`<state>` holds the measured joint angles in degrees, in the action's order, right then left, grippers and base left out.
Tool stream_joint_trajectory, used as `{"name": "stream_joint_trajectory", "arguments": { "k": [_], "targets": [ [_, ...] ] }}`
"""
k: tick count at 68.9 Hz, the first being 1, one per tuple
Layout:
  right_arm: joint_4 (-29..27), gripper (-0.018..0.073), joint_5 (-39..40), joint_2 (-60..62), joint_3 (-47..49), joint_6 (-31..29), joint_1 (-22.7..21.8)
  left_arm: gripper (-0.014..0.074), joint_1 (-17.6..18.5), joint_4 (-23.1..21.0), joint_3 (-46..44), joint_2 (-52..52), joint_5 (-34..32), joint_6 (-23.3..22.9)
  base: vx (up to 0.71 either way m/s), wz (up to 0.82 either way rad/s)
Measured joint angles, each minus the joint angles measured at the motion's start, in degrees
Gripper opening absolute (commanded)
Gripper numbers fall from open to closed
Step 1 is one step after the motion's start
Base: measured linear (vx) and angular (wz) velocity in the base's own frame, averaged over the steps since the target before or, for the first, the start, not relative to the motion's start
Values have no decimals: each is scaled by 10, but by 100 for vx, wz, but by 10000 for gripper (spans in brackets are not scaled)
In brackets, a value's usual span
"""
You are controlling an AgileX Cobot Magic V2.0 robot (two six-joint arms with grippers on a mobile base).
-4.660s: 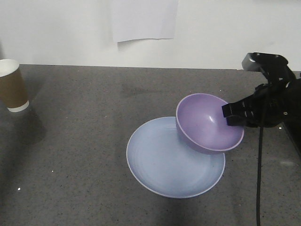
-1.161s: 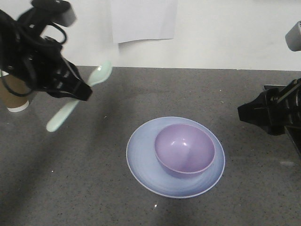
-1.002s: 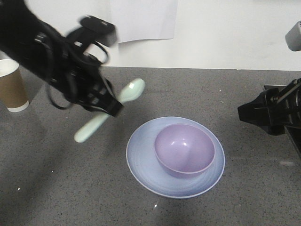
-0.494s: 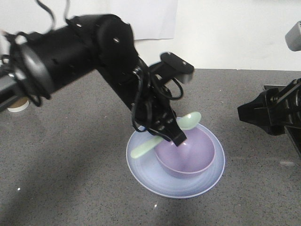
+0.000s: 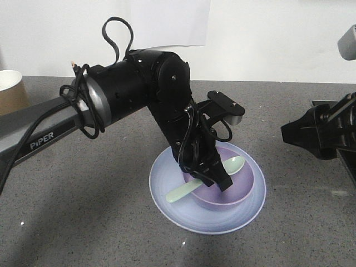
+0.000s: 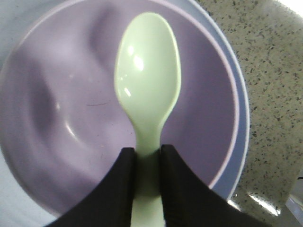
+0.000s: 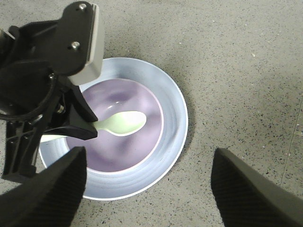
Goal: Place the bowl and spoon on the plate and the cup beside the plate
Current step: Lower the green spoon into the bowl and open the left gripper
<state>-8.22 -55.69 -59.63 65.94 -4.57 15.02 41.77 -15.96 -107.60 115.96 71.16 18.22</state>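
Left fingers [image 6: 120,189], closed to a narrow gap, pinch the neck of the spoon [image 6: 147,80] just below its scoop. The scoop faces up over the hollow of the bowl [image 6: 61,109], while the handle runs back across the bowl's rim and out over the plate [image 7: 173,109]. Whether the spoon touches the bowl cannot be told. The bowl sits upright on the plate, slightly off centre, and the plate lies flat on the desk [image 5: 83,222]. Right fingers [image 7: 52,189] are spread wide and hold nothing, hovering off to the side of the plate. The cup [image 5: 11,92] stands at the far left edge of the desk, well apart from the plate. The step in hand appears to be placing the spoon. The next move calls for lowering it until it rests, opening the left fingers and lifting clear without dragging it; the cup is not yet beside the plate.
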Motion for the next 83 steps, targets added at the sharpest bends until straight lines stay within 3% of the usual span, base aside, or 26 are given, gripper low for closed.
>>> {"name": "stream_joint_trajectory", "arguments": {
  "k": [48,71,83],
  "targets": [
    [0,520,0,0,0,0,0,344,0,6,0,1,0,-11,0,0],
    [0,520,0,0,0,0,0,377,0,9,-19,1,0,-26,0,0],
    [0,520,0,0,0,0,0,377,-1,47,-80,-2,2,-60,0,0]
  ]
}}
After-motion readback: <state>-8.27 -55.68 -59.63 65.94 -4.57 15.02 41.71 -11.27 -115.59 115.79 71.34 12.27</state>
